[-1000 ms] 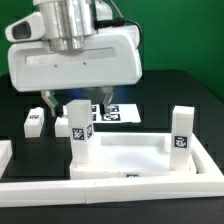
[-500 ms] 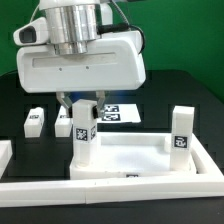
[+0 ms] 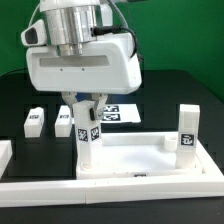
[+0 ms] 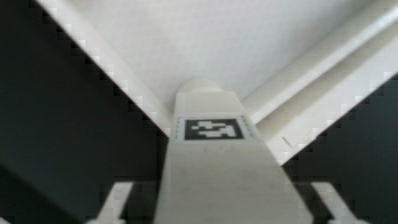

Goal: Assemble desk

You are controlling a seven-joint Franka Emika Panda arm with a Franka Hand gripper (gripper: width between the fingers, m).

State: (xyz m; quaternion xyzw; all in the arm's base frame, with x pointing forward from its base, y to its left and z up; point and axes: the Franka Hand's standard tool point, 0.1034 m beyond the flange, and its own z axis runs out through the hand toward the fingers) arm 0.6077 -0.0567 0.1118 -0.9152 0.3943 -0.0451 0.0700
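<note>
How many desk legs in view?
4. Two legs stand in the tabletop: one flanked by the gripper, one at the exterior view's right. Two lie on the table at its left. The arm may hide more.

You're looking at a white plastic tray-like tabletop (image 3: 140, 156), short white square legs (image 3: 187, 122) with black-and-white blocky tags (image 3: 186, 141), on a black table (image 3: 175, 95).
</note>
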